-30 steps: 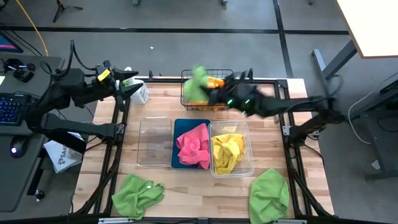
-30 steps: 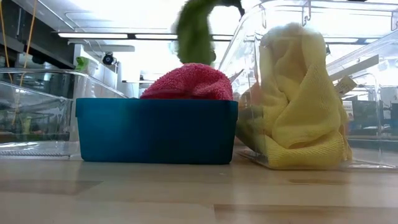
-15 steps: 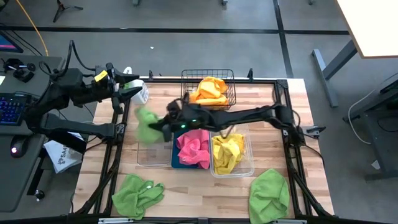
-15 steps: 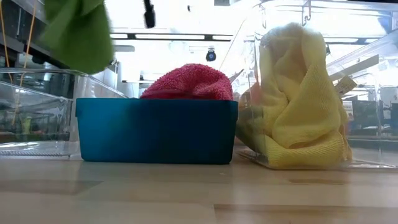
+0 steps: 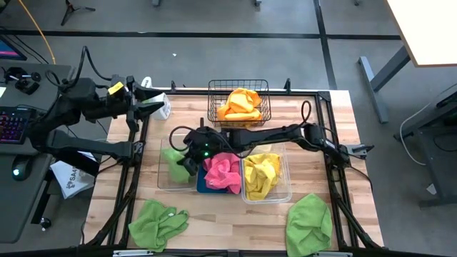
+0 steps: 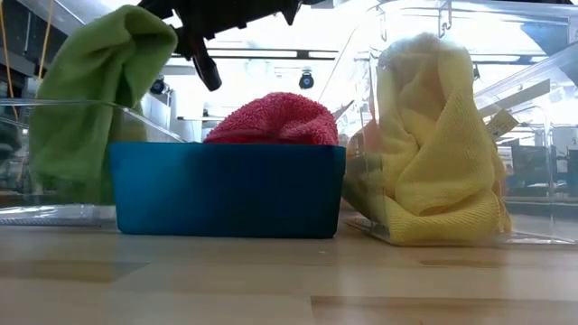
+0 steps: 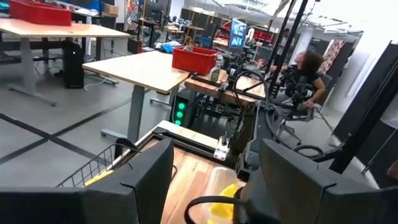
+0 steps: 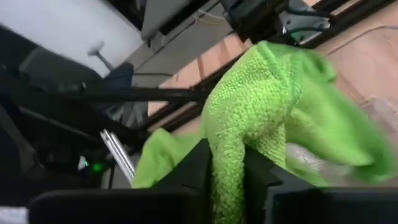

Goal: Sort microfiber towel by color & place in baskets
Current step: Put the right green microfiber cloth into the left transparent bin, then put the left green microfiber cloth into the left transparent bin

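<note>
Lowering our right fingers (image 5: pixel 183 158), starting to open on the green towel (image 5: pixel 173 158), from the wire basket (image 5: pixel 239 104) into the empty clear tub (image 5: pixel 177 163) | drop looks under way | left fingers (image 5: pixel 153 100) open, parked off the counter's corner.

Robotics lab, desks (image 7: pixel 134 68), monitors (image 7: pixel 237 34), cables
</note>
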Available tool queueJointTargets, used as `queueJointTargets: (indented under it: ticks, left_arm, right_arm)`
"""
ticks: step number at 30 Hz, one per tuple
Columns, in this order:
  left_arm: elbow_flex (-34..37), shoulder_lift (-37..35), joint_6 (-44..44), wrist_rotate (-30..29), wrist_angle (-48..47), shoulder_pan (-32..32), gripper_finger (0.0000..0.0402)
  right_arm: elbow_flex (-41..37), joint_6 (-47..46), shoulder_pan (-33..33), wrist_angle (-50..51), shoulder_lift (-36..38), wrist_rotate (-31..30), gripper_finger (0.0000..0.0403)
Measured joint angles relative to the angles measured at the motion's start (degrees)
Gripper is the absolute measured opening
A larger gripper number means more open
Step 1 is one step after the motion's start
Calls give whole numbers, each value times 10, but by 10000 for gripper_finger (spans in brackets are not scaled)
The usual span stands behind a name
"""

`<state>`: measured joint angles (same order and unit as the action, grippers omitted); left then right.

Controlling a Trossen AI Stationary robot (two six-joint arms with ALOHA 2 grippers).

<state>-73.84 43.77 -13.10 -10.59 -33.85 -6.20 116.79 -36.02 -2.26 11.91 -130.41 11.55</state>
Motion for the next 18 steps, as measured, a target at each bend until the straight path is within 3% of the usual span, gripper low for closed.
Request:
queueJointTargets:
  ticks: [10, 14, 18]
  left_arm:
    - [0, 52, -32, 0, 46, 18, 225]
    - [0, 74, -40, 0, 68, 40, 225]
    - [0, 88, -43, 0, 85, 60, 225]
  right_arm:
    - [0, 74, -6, -20, 0, -45, 221]
    - [0, 101, -5, -60, 0, 14, 265]
    - [1, 138, 0, -17, 7, 54, 281]
